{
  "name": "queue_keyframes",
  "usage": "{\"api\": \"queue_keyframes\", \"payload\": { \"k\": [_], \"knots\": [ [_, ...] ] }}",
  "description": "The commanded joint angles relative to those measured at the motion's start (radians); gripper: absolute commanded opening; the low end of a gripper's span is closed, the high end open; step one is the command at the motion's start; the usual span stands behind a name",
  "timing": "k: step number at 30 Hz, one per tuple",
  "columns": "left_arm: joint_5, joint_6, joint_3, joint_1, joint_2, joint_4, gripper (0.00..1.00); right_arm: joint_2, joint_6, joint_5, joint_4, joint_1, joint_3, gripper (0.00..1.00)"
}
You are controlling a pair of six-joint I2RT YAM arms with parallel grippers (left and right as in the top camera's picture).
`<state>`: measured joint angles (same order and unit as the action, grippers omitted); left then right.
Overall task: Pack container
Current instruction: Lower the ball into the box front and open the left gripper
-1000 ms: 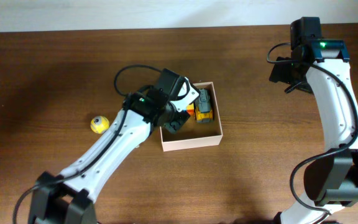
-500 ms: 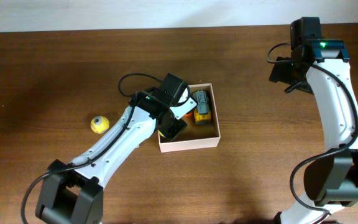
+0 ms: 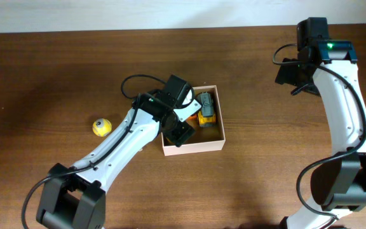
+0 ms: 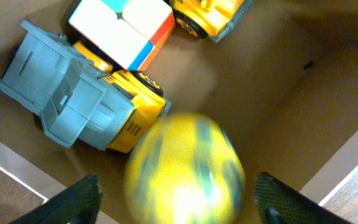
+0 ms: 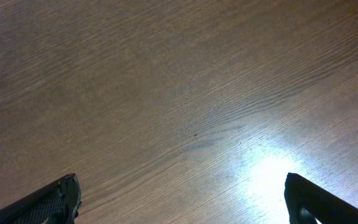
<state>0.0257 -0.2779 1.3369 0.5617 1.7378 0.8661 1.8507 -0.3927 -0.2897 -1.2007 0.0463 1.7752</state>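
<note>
Square open container, white walls, tan inside, lying flat

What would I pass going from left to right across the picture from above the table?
yellow ball → container → right arm

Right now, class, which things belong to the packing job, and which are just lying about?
Job: container; truck, cube and blurred yellow ball inside it; left gripper, open above; second ball, on the table.
Lying about: only the right gripper, open over the table.
</note>
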Motion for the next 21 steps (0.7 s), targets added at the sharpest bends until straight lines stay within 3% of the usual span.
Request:
{"api": "queue_keyframes", "payload": {
  "k": [1,12,15,21],
  "knots": [
    [0.000,-0.008,-0.009,0.000,0.003,-0.019,0.85,0.004,-0.012,-0.002,0.000,0.001,-0.009,0.99],
    [0.000,-0.008,-0.003,0.000,0.002,-0.089,0.86,0.004,-0.012,-0.002,0.000,0.001,-0.009,0.99],
    [0.000,0.003,0.031,-0.006,-0.002,-0.084,0.95,0.004,-0.012,-0.002,0.000,0.001,-0.009,0.99],
    [0.000,0.085,0.105,-0.067,-0.049,-0.074,0.99,0.004,-0.012,-0.002,0.000,0.001,-0.009,0.99]
  ]
}}
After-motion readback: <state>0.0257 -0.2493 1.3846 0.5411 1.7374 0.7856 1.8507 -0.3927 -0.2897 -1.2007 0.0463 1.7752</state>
